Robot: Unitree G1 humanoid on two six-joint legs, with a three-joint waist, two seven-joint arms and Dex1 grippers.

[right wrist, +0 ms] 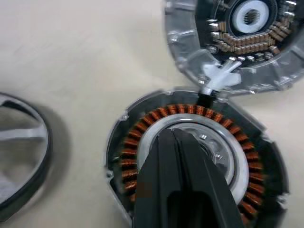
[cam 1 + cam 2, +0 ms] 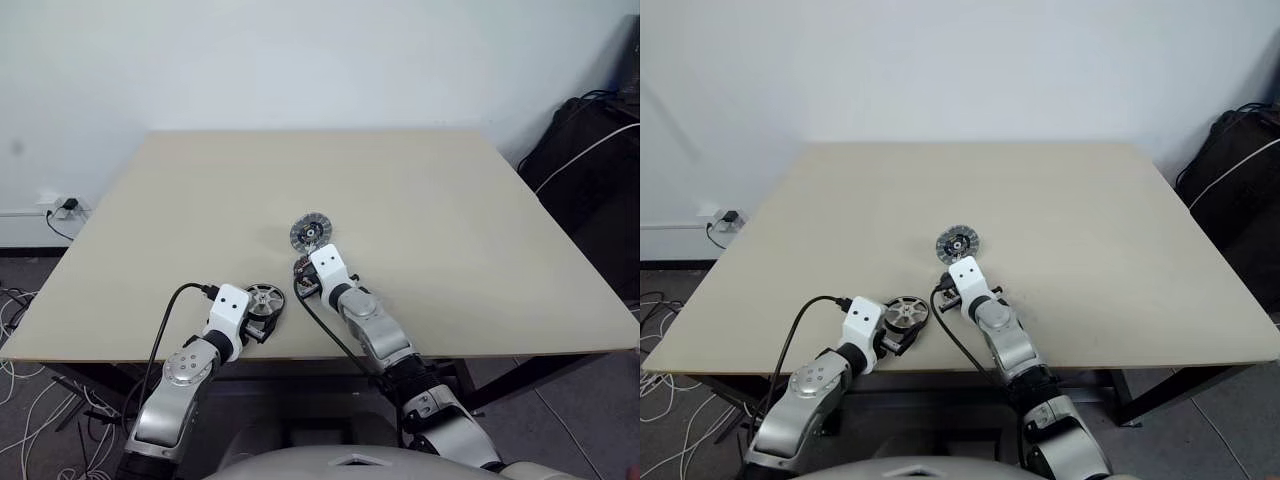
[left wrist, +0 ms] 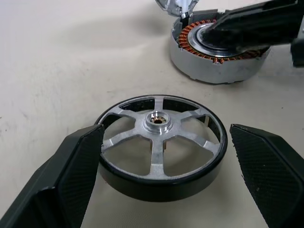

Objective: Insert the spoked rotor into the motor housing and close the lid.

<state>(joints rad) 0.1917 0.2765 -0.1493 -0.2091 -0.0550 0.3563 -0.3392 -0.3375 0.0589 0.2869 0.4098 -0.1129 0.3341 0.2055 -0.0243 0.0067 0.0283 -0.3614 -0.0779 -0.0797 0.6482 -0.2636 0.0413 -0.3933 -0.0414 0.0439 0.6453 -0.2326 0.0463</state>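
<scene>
Spoked rotor (image 2: 265, 298) seemingly beside left tool (image 2: 262, 327)

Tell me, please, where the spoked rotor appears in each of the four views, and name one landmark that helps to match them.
Left eye view: spoked rotor near the table's front edge, at the left claw.
Right eye view: same place.
Left wrist view: centre, between the two open fingers.
Right wrist view: cut off at the edge.
Landmark: the copper-wound motor housing, beside the rotor, with the shut right claw over it.
</scene>
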